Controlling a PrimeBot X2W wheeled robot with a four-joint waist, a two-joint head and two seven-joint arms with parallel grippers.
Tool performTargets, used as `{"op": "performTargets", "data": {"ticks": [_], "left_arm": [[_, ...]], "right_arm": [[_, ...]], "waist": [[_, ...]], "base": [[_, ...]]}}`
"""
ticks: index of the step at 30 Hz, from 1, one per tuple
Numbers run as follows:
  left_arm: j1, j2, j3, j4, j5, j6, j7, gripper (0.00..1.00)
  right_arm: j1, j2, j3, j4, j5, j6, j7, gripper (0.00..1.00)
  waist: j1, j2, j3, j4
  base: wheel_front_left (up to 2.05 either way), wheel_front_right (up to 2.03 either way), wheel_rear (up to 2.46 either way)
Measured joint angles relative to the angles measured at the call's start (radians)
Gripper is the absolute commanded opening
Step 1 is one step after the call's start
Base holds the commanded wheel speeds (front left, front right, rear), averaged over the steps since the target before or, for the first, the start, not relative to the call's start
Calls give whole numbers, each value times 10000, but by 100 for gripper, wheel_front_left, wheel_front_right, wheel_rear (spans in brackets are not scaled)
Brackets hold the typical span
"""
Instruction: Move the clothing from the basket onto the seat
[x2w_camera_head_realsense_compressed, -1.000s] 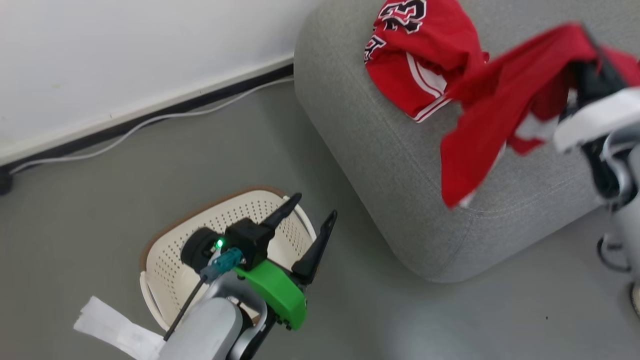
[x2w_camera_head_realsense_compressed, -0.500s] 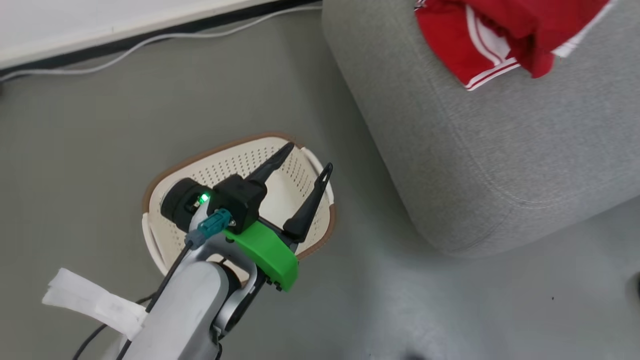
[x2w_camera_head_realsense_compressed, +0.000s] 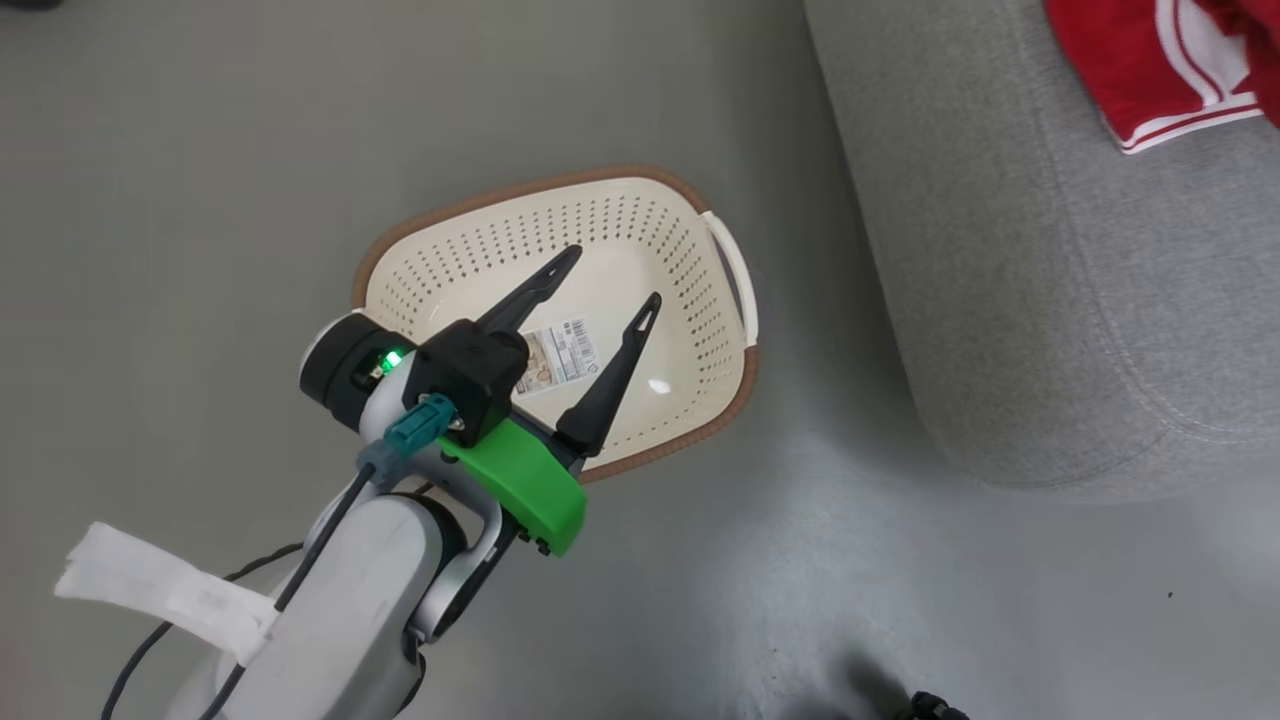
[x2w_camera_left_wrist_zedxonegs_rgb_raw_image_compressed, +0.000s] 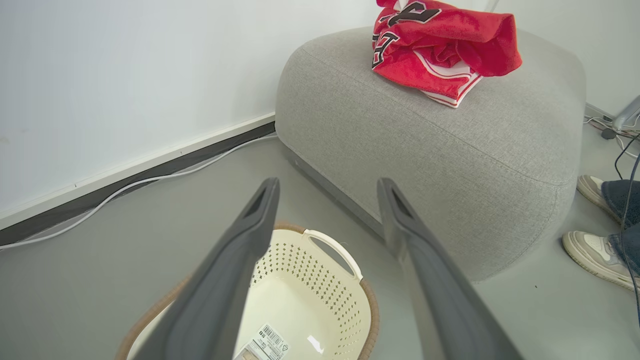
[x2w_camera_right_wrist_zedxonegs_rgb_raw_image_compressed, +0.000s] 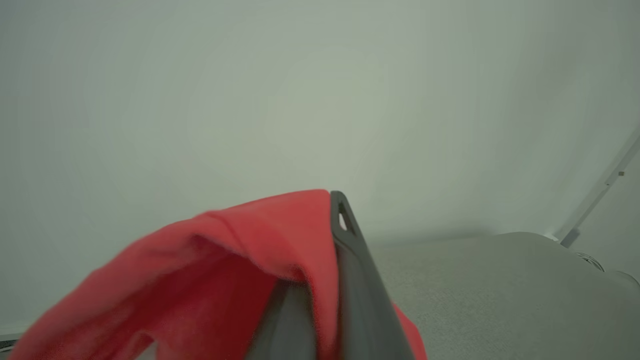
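A smooth grey floor (x2w_camera_head_realsense_compressed: 200, 150) runs to a white wall (x2w_camera_left_wrist_zedxonegs_rgb_raw_image_compressed: 125, 75), where a dark baseboard (x2w_camera_left_wrist_zedxonegs_rgb_raw_image_compressed: 150, 167) and a thin white cable (x2w_camera_left_wrist_zedxonegs_rgb_raw_image_compressed: 125, 187) follow the join. The cream perforated laundry basket (x2w_camera_head_realsense_compressed: 700, 290) stands on the floor just left of the light grey fabric sofa (x2w_camera_head_realsense_compressed: 1050, 300), with its brown rim up and a sticker label (x2w_camera_head_realsense_compressed: 560, 350) showing on its base. The left gripper (x2w_camera_head_realsense_compressed: 615, 274) hangs over the basket, its two dark fingers spread wide and touching nothing. On the sofa's top, toward the far side, lies a crumpled red jersey (x2w_camera_left_wrist_zedxonegs_rgb_raw_image_compressed: 440, 50) with black-and-white numerals and white stripe trim. The right gripper (x2w_camera_right_wrist_zedxonegs_rgb_raw_image_compressed: 334, 210) has its fingers pressed together on a plain red garment (x2w_camera_right_wrist_zedxonegs_rgb_raw_image_compressed: 225, 260). The cloth drapes off to their left, with the sofa's grey top beyond it and the pale wall behind. By the sofa's right side, a person's pale sneakers (x2w_camera_left_wrist_zedxonegs_rgb_raw_image_compressed: 595, 252) rest on the floor.
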Motion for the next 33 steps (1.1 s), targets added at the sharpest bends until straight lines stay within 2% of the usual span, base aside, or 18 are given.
{"op": "performTargets", "data": {"ticks": [4,8,15,18,19,22,33], "left_arm": [[1,153,104,-211,13,10,130,100],[1,226,169,-374,27,88,219,100],[1,474,334,-397,75,90,217,100],[0,493,351,-412,84,90,215,100],[0,491,341,-412,84,90,213,100],[0,487,326,-384,84,90,192,100],[82,495,502,31,-63,90,-238,100]], "right_arm": [[116,-253,-245,654,-8,-161,4,0],[864,-265,-474,1407,173,-249,0,0],[1799,742,-449,2197,493,-249,-470,0],[1837,976,-451,2295,623,-242,-842,47],[1837,1016,-539,2324,709,-244,-1016,100],[1955,1001,-658,2499,803,-226,-1407,100],[2833,1570,-385,2495,890,593,-2295,100]], "waist": [[0,0,335,220],[-1,0,693,283],[-1,0,1051,29],[-1,0,1096,-153],[-1,0,1101,-211],[-1,0,1054,-331],[-2,0,504,-741]], "base": [[0,0,0],[0,0,0],[0,0,0],[0,0,0],[0,0,0],[0,0,0],[0,0,0]]}}
